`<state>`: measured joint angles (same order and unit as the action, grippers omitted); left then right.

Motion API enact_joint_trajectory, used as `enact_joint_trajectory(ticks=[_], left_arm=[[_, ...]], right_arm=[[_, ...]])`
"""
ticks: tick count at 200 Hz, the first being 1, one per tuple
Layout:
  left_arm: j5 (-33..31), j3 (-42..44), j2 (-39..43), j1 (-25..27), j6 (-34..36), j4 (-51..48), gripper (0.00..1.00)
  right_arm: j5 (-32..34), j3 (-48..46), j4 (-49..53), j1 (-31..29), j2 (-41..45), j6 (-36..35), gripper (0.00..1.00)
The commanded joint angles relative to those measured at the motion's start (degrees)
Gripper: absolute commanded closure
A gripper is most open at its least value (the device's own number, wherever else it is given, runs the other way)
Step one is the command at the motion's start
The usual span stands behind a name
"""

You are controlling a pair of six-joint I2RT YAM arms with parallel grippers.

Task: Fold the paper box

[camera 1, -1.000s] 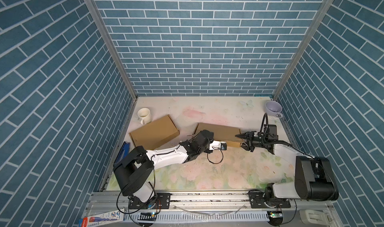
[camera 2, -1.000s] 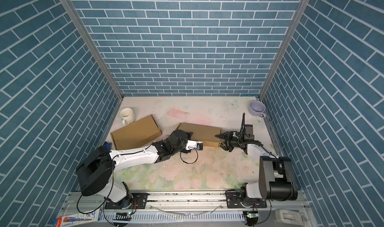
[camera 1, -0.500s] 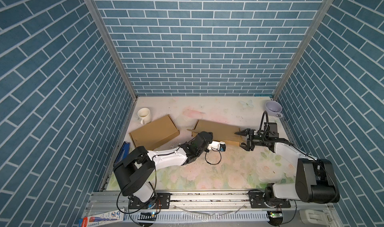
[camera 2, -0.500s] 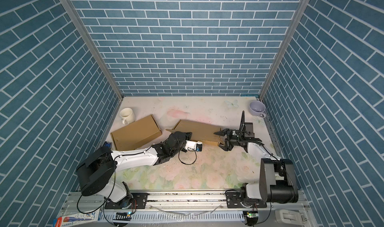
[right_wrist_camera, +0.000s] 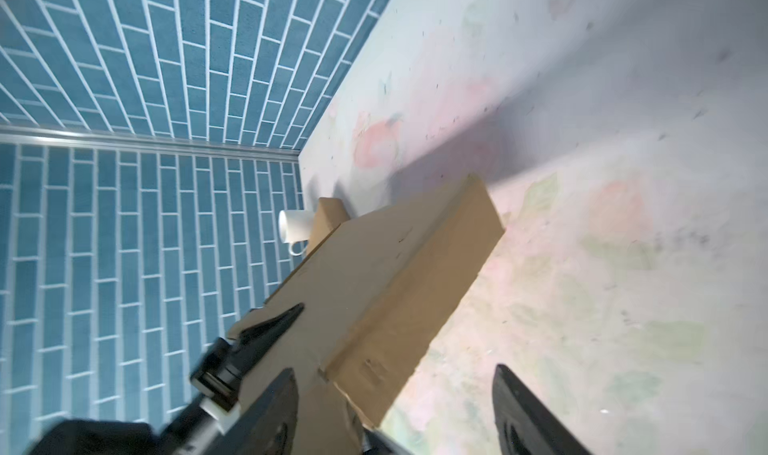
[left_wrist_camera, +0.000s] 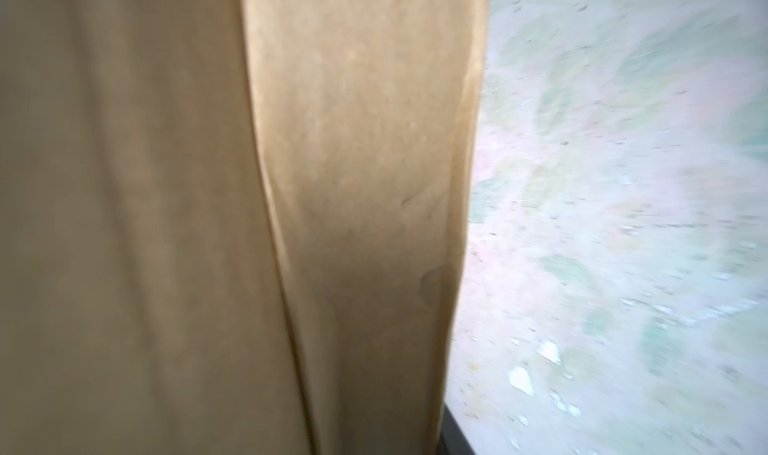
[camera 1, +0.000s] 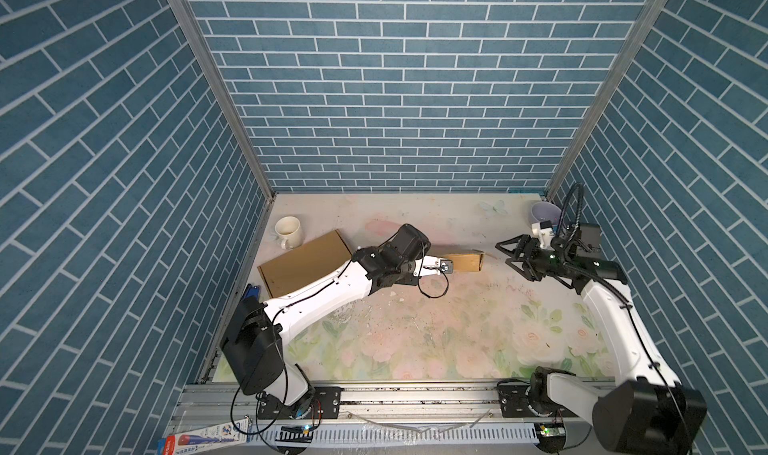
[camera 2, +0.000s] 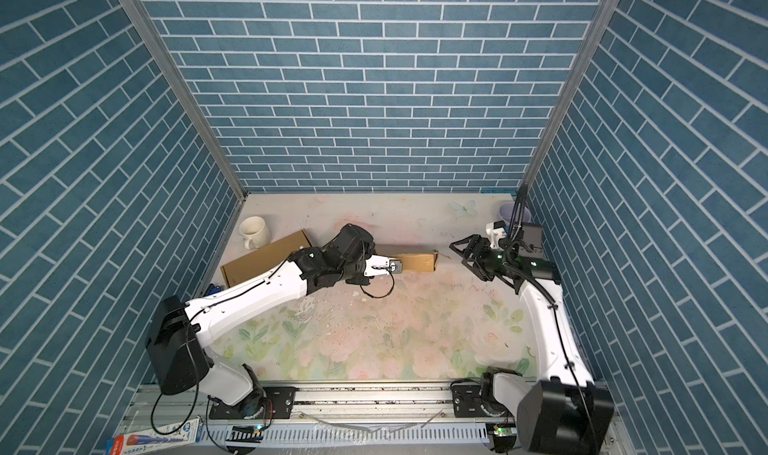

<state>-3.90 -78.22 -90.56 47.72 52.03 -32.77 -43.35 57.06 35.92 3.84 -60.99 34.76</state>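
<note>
Since a second ago the right gripper [camera 1: 502,252] has backed off to the right and spread its jaws. The paper box [camera 1: 463,261], which then lay broad and flat, now shows in both top views only as a narrow brown strip, tipped up on edge.

At the centre of a top view the left gripper [camera 1: 444,265] meets the box's left end. In the right wrist view one of its black fingers [right_wrist_camera: 280,319] lies across the face of the cardboard panel. The other finger is hidden behind the panel, so the gripper is pinching it at a narrow opening. Blurred cardboard, very close, fills the left and middle of the left wrist view.

The right gripper stands wide and empty just beside the box's right end, and the top views show a small gap between them. The box sits a little above the middle of the floral mat [camera 1: 415,328].

To its left a second, flat cardboard box [camera 1: 305,261] lies partly under the left arm. A cream mug [camera 1: 289,230] stands near that box's far corner, at the upper left of the mat. A lilac cup [camera 1: 544,214] stands in the upper right corner, behind the right wrist.
</note>
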Motion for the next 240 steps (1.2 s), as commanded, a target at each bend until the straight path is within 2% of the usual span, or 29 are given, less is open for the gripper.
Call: enact_joint_trajectory(ticks=[1, 11, 60, 104, 154, 173, 195, 223, 240], left_arm=[[8.33, -7.11, -4.73, -2.35, -6.57, -20.92, 0.66], [12.17, -9.79, -6.19, -3.27, -6.86, -24.36, 0.66], [19.25, -15.57, -12.67, -5.11, -6.47, -31.13, 0.67], [20.1, -18.32, -17.0, -6.23, -5.38, -31.91, 0.68], [20.04, -19.32, -19.07, -6.42, -4.53, -32.04, 0.69], [19.71, -19.17, -19.64, -6.42, -4.66, -31.36, 0.69], [18.62, -18.21, -20.24, -6.42, -4.6, -30.09, 0.68], [17.62, -18.18, -21.3, -6.42, -4.57, -29.35, 0.7], [16.95, -18.7, -21.93, -6.42, -4.66, -29.2, 0.72]], right_arm=[[7.51, 0.64, 5.36, -1.03, 3.72, -14.77, 0.26], [6.55, 0.87, 5.87, -2.47, 4.0, -16.96, 0.26], [9.26, 2.85, 7.03, -11.78, -1.76, -23.09, 0.21], [10.93, 5.43, 3.54, -16.73, -9.7, -23.97, 0.23], [9.62, 7.21, 1.34, -17.92, -14.94, -22.94, 0.32], [10.24, 6.68, 1.78, -18.24, -16.75, -23.08, 0.41], [16.24, 5.1, 3.86, -18.41, -18.94, -25.07, 0.53], [16.9, 7.1, 4.22, -19.21, -18.29, -25.08, 0.54], [20.37, 9.96, 7.1, -19.85, -17.45, -27.46, 0.54]])
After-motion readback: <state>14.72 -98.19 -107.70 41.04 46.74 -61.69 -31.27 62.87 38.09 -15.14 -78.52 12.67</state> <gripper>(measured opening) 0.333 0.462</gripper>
